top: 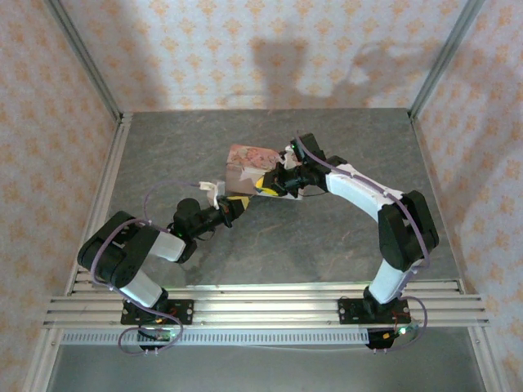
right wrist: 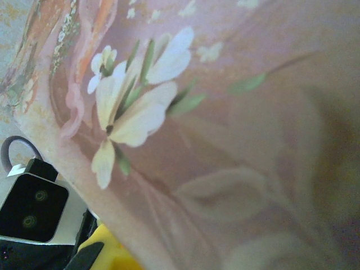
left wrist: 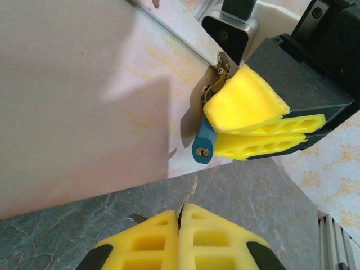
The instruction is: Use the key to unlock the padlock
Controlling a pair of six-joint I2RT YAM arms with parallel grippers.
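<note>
The pink box (top: pixel 249 157) sat near the middle of the bench (top: pixel 343 245), a little toward its far edge. Both arms reached in to the box's near side.

In the left wrist view the padlock (left wrist: pixel 202 143) hung at the hasp on the box wall (left wrist: pixel 84 101). The right tool (left wrist: pixel 225 132) was clamped on its blue body, yellow pads above and below. That grip seemed meant to stop the lock swinging and to turn its keyhole end outward, toward the other arm.

The left tool (left wrist: pixel 180 216) waited just below, pads pressed together. A thin sliver stood out of their seam, which I took for the key (left wrist: pixel 181 209) held edge-on. It was near the keyhole but apart from it, and not yet lined up.

From the top camera, the left tool (top: pixel 233 206) and the right tool (top: pixel 274 184) met at the box, but the lock and key were too small to make out. The right wrist camera looked close onto the flower-printed box (right wrist: pixel 225 140), with a scrap of yellow pad (right wrist: pixel 107 250) at its lower edge.
</note>
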